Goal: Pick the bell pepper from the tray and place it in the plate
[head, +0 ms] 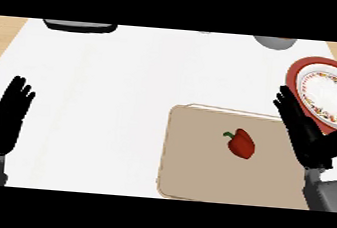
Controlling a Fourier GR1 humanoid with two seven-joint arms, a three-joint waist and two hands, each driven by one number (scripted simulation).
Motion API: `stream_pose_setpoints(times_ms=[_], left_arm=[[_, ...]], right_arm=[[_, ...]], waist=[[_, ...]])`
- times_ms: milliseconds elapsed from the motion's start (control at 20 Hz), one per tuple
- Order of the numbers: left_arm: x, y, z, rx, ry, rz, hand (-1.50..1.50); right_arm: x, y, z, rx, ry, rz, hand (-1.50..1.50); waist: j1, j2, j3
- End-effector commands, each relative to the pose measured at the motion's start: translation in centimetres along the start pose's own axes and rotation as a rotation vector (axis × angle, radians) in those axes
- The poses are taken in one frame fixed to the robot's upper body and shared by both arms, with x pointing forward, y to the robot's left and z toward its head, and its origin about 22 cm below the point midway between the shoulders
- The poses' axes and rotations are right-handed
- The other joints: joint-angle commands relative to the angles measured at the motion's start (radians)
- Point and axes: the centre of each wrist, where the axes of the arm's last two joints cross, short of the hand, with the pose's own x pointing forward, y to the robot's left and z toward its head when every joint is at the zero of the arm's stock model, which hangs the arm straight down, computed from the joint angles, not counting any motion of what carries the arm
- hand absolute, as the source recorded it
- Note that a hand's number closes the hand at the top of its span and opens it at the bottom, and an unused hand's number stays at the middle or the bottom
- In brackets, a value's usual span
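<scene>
White counter (114, 91) bearing tan tray (196, 173), wood flanking

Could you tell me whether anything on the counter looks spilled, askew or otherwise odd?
Nothing stands out. The bell pepper lies whole on the tray, the plate sits bare at the right, and no spill shows.
</scene>
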Motion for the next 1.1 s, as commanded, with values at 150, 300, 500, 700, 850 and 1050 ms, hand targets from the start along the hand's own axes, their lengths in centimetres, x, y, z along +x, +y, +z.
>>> stream_pose_setpoints(times_ms=[150, 300, 500, 700, 850, 1050], left_arm=[[-3.6, -5.5, 2.0, -0.154, 0.171, -0.032, 0.0], [-3.7, -6.2, 2.0, -0.221, 0.217, -0.017, 0.0], [-3.5, -11.4, 3.2, -0.347, 0.254, -0.016, 0.0], [-4.1, -13.0, 4.0, -0.309, 0.284, -0.011, 0.0], [-2.4, -10.8, 2.4, -0.3, 0.262, -0.03, 0.0], [-3.7, -12.5, 3.9, -0.297, 0.29, -0.018, 0.0]], right_arm=[[9.5, -0.3, -5.4, 0.369, -0.335, 0.025, 1.5], [16.1, -3.6, -5.3, 0.346, -0.457, 0.592, 1.5], [8.9, -6.8, -8.6, 0.167, -0.504, 0.19, -1.5], [5.4, -7.9, -8.9, 0.303, -0.556, 0.096, -1.5], [6.3, -9.7, -10.0, 0.366, -0.553, 0.173, -1.5], [11.1, -12.0, -10.1, 0.482, -0.493, 0.401, -1.5]], waist=[[0.047, 0.02, -0.001], [0.052, 0.005, -0.026], [0.066, 0.033, 0.002], [0.047, 0.023, -0.001], [0.04, 0.018, -0.002], [0.034, 0.016, -0.003]])
